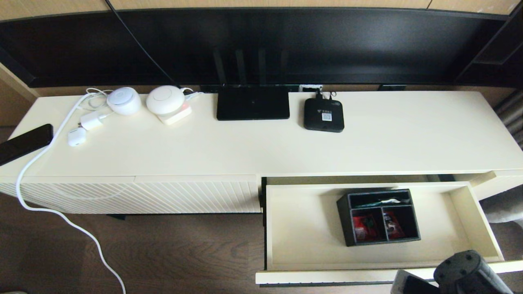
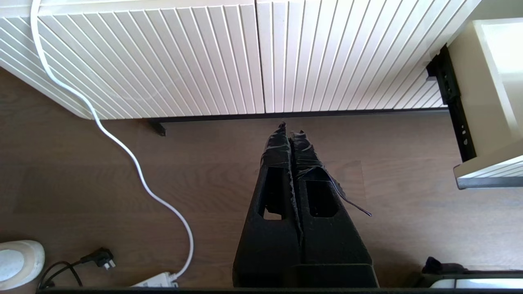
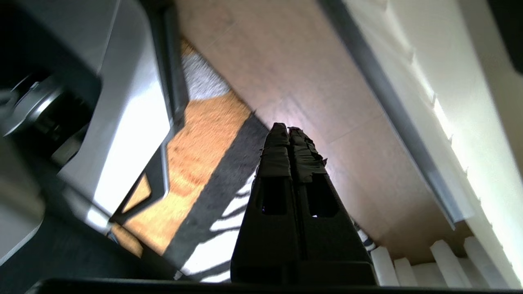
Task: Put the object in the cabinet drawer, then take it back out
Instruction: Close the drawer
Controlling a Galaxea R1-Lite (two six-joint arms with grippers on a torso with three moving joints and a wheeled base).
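The organizer box [image 1: 379, 216] sat inside the open cabinet drawer [image 1: 302, 228], resting on the cream floor of it toward the right half, upright, with its long compartment toward the cabinet and its two square compartments, holding small red items, toward me. So I judged the first half of the job done: the box was in. What remained, as far as I could tell, was closing the drawer, since the drawer stood pulled wide and nothing was holding the box.

My right end effector [image 3: 288, 131] was clenched on nothing, fingertips pressed together, held low in front of the drawer's front edge and pointing down at the floor and a patterned rug [image 3: 212, 171]. In the head view only part of that arm showed, at the bottom right, just beside the drawer's front. My left end effector [image 2: 291, 132] was likewise clenched and empty, parked over the wooden floor before the ribbed front panel [image 2: 253, 57], well apart from the box.

On the surface [image 1: 408, 139] above, the router [image 1: 252, 104] and the small square device [image 1: 323, 115] lay untouched.
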